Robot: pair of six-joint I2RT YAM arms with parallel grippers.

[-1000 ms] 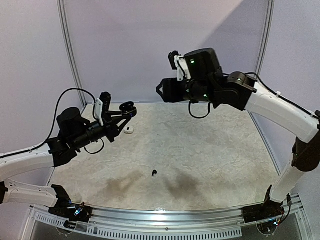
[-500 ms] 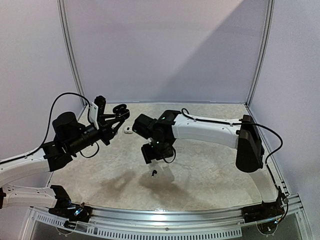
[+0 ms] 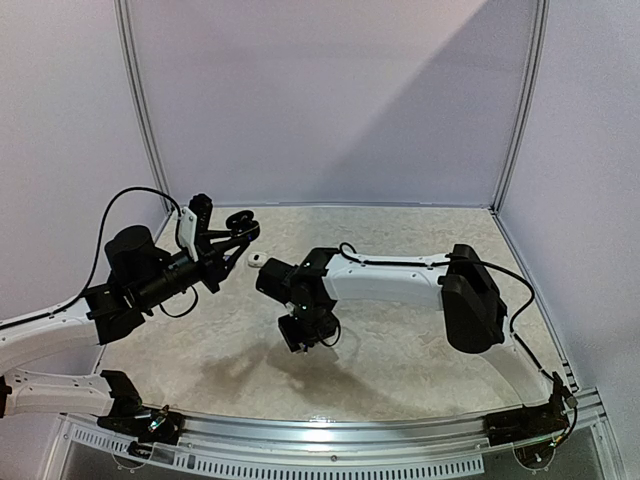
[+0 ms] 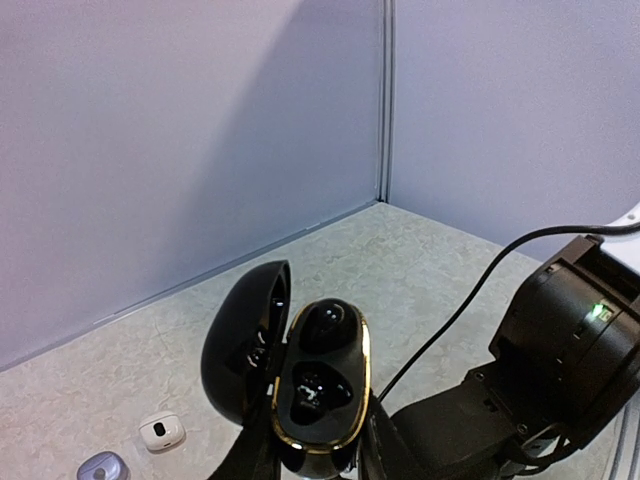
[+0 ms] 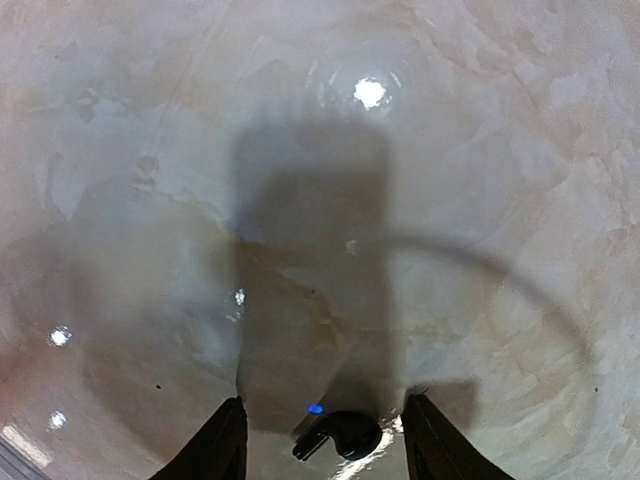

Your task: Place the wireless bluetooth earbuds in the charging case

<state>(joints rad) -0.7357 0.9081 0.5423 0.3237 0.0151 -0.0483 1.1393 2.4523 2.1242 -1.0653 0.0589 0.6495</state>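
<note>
Right tool (image 5: 323, 400) spread wide over the black earbud (image 5: 340, 437) on the counter (image 5: 480, 200), bud lying crosswise between its fingers. Left tool (image 4: 312, 458) pinches the open charging case (image 4: 318, 385), off left.

Top cam sits high behind the arm bases (image 3: 140, 420), angled down over the whole table (image 3: 430, 330) toward its far edge. Left wrist cam rides right behind the left end effector (image 4: 312, 445), looking level-ish at the far right corner; it shares the right arm (image 4: 565, 350) with the top view. Right wrist cam stares straight down, super close to the table, right end effector (image 5: 322, 440) at bottom.
</note>
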